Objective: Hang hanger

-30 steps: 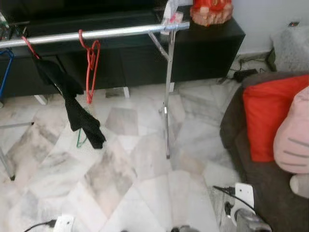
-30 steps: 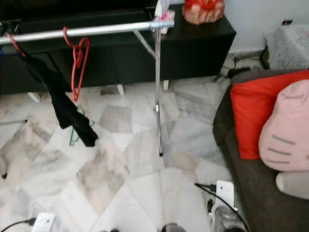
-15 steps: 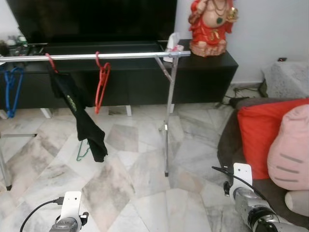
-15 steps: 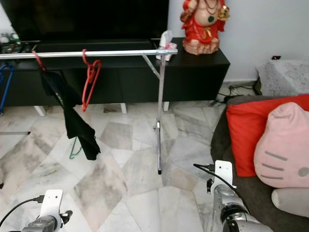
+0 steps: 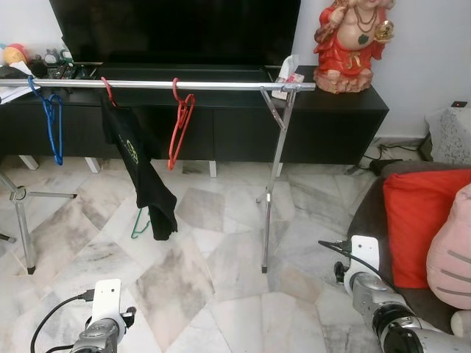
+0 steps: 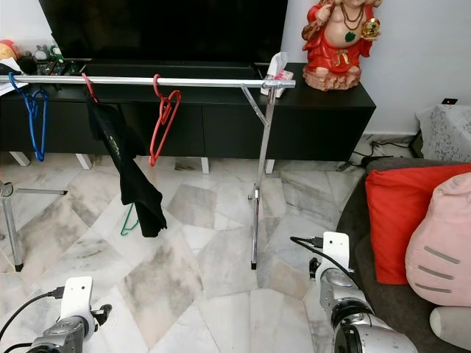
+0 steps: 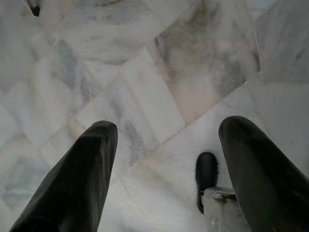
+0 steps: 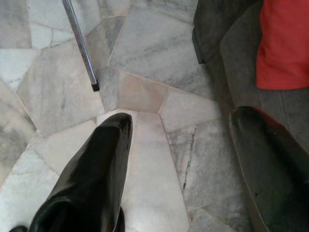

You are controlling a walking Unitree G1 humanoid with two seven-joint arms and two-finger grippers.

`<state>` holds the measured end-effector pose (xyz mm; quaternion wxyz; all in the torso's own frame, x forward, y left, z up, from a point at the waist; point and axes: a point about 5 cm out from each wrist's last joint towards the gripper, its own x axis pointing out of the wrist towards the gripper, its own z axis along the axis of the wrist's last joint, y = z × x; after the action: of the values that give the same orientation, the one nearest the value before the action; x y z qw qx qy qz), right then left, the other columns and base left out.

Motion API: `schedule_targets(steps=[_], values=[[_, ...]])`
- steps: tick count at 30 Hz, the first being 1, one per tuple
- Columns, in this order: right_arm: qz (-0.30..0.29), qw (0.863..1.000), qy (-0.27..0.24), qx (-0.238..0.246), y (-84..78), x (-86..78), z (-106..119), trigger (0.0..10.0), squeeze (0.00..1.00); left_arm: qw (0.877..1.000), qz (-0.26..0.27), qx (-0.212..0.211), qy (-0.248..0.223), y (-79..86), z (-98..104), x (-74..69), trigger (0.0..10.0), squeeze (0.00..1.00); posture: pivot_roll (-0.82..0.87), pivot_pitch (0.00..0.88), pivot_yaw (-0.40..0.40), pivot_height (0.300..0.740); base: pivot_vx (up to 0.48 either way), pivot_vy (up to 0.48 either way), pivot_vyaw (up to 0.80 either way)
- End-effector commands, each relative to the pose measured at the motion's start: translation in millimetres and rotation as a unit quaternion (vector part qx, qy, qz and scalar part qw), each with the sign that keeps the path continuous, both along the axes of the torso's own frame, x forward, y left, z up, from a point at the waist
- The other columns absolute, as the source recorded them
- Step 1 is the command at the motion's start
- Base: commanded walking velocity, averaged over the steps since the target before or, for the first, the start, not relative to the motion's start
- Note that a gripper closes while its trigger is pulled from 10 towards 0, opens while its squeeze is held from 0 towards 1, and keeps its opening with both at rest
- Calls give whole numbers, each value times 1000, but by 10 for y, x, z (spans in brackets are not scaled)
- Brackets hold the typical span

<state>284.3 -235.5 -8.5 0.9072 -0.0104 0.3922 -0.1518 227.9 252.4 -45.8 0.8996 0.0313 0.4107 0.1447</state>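
Hangers on a silver clothes rail (image 5: pixel 221 85) that runs left to right across the far side of the room, in front of a black cabinet (image 5: pixel 331 118). A red hanger (image 5: pixel 179 125) hangs empty near the middle of the rail; left of it a second hanger carries a black garment (image 5: pixel 140 173), and a blue hanger (image 5: pixel 51 121) hangs at the far left. A green hanger (image 5: pixel 138 224) lies on the marble floor (image 5: pixel 221 279), just behind the hem of the garment; I judge it the one still to be hung.

My left gripper (image 7: pixel 161 164) hangs low at the near left, fingers spread wide and holding nothing, pointing at bare floor. My right gripper (image 8: pixel 181 159) hangs low at the near right beside the sofa (image 5: pixel 372 220) with its red cushion (image 5: pixel 419 213), likewise wide open and empty, the foot of the rail's leg (image 8: pixel 95 87) ahead of it.

The green hanger looks thin, light and stiff, probably plastic or coated wire, so likely slippery on the smooth floor and apt to slide when nudged. The best hold, in my judgement, is the neck just below the hook, leaving the hook free for the rail.
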Motion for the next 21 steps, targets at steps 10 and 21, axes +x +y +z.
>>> schedule_targets(steps=[10, 21], values=[[-9, 1000, 0, -19, -215, -86, -2, 10000, 0, 999, 33, -32, 29, -125, -175, -221, 10000, 0, -10, 0, -78, 740, 0, 0, 0], [-10, 1000, 20, 4, -358, -208, -49, 10000, 0, 995, -32, -21, 92, -242, -279, -345, 10000, 0, 9, 0, -137, 740, 0, 0, 0]])
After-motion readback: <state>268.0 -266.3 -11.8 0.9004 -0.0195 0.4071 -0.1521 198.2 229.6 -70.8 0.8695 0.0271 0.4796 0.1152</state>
